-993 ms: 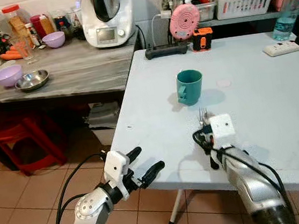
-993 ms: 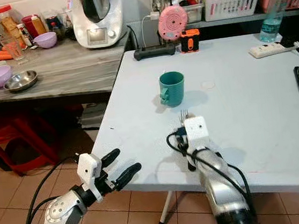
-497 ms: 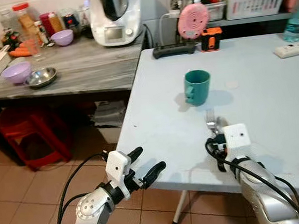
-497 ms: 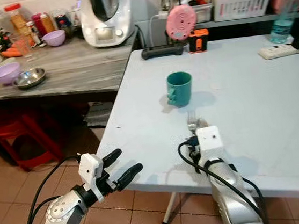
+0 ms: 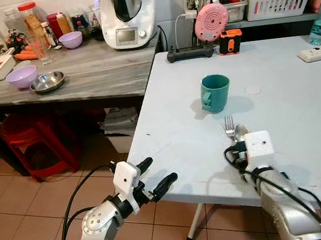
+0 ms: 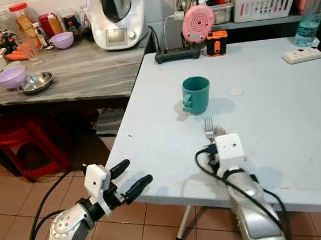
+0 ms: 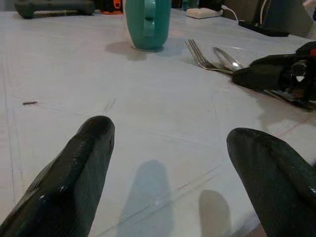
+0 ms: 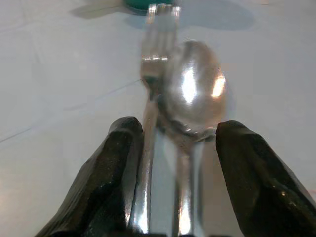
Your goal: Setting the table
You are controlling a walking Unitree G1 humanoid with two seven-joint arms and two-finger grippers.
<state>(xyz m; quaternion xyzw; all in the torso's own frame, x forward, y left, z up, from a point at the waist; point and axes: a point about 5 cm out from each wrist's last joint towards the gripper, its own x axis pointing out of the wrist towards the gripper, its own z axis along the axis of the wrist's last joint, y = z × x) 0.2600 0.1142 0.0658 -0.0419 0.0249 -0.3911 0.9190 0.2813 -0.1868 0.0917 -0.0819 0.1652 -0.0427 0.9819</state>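
A: My right gripper (image 8: 170,197) straddles the fork (image 8: 154,74) and spoon (image 8: 195,89), fingers apart beside both handles; whether they grip, I cannot tell.

B: Changed?

A: Cutlery now lies farther from the green mug (image 5: 215,92), near the table (image 5: 297,98) edge. Placement looks nearly done. Left gripper (image 5: 155,175) idles, spread.

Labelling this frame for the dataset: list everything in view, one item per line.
Table: 1, white, ahead.
Mug: 1, teal, on table.
Fork and spoon: 1 each, silver, side by side between right gripper's fingers.
Power strip: 1, white, table's far right.
Bottle: 1, clear, far right.
Counter: 1, grey wood, left.
Bowls: purple, steel.
Blender: 1, white, on counter.
Stool: 1, red, under counter.
Left gripper: open, off table's near edge.
Right gripper: on cutlery handles.
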